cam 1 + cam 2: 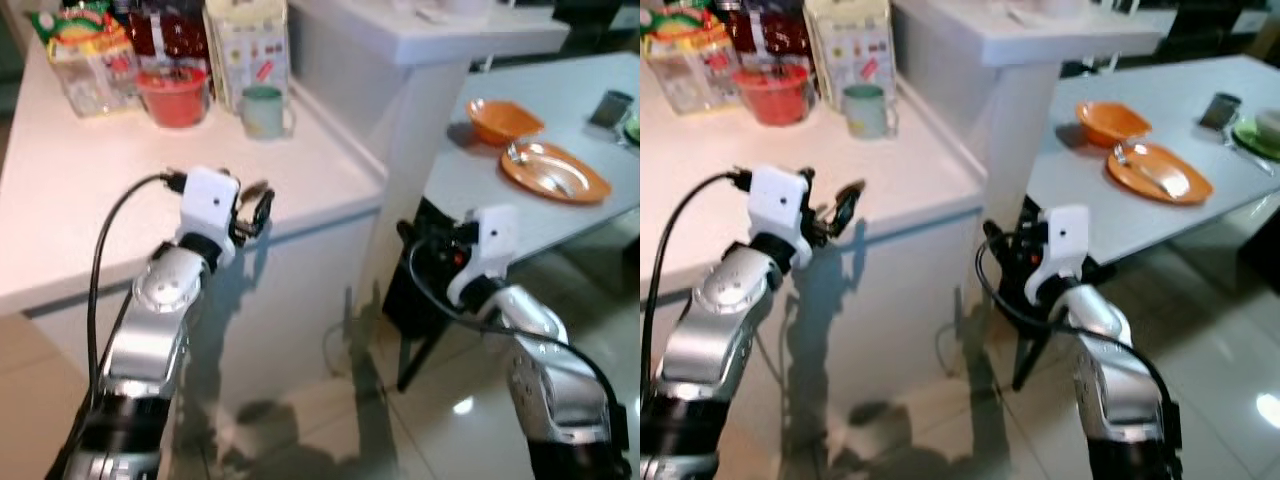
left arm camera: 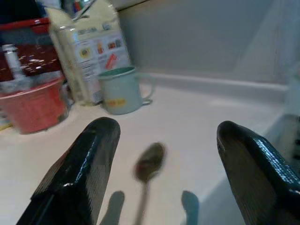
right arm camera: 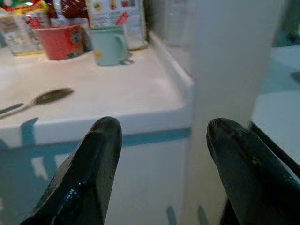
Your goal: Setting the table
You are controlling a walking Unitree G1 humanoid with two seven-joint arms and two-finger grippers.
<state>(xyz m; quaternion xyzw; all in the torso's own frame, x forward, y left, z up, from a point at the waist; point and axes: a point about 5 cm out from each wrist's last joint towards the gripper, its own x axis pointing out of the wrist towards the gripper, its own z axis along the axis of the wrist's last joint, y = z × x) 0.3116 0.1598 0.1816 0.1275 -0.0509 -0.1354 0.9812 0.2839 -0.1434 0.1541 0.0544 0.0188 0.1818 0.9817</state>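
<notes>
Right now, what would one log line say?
left hand: open over spoon on counter | right hand: open, empty | plate: on table

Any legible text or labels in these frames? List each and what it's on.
None can be read.
Carton: printed panels and a red mark, too blurred to read.
Mint mug: a yellow mark, illegible.
Snack bag: colourful print, too blurred.
Red tub: no text made out.
</notes>
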